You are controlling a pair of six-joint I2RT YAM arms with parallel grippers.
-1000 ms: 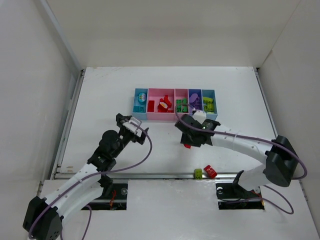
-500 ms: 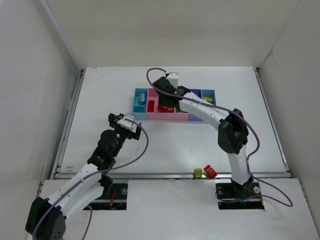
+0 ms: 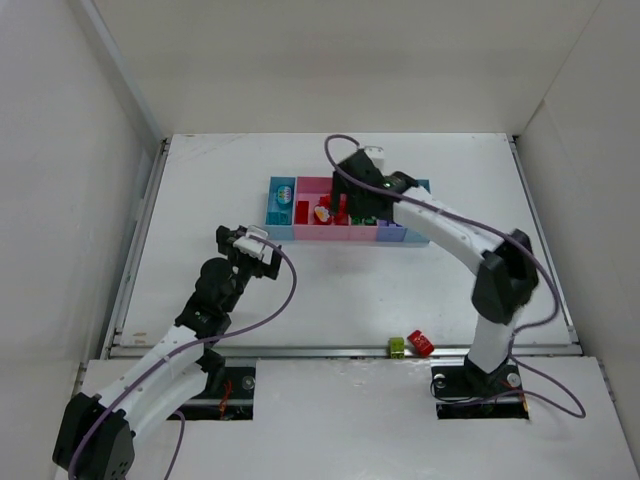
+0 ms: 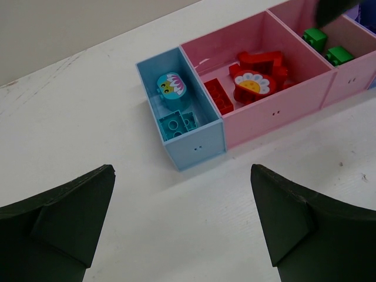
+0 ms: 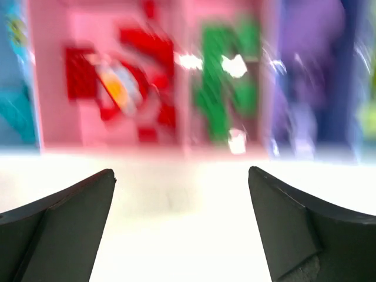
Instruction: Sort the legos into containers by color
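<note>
End effectors on both arms stand fully open and hold nothing. Nearest, at the near edge of the tabletop [image 3: 200,200] and toward its right corner, two loose legos lie just beside each other: a yellow-green brick [image 3: 397,347] and a red brick [image 3: 420,343]. They sit outside every bin, so I judge them not yet sorted, and the right arm's base is the closer one to them.

Farther in, left of centre, the left end effector [image 4: 181,188] hovers above bare tabletop with its fingers spread wide, touching nothing. It appears parked short of the bins, which leaves room for the other arm.

Beyond it, around the middle of the tabletop, the containers [image 3: 330,236] form one joined row running left to right. The light blue bin [image 4: 197,150] at the left end holds a teal brick [image 4: 176,124] and a round teal piece [image 4: 170,85]. The wide pink bin [image 4: 276,120] beside it holds red bricks [image 4: 218,97], one piece bearing a flower face. The narrower pink bin [image 4: 352,73] holds green bricks [image 4: 315,38]. The purple-blue bin [image 3: 389,235] shows purple contents only as a blur, and the last bin is mostly hidden behind the arm. Each bin keeps one colour, as the sorting asks.

Farthest, the right end effector [image 5: 182,176] hangs over the row, about where the red and green bins meet. Its own camera view is blurred, yet the fingers are plainly far apart with nothing between them.
</note>
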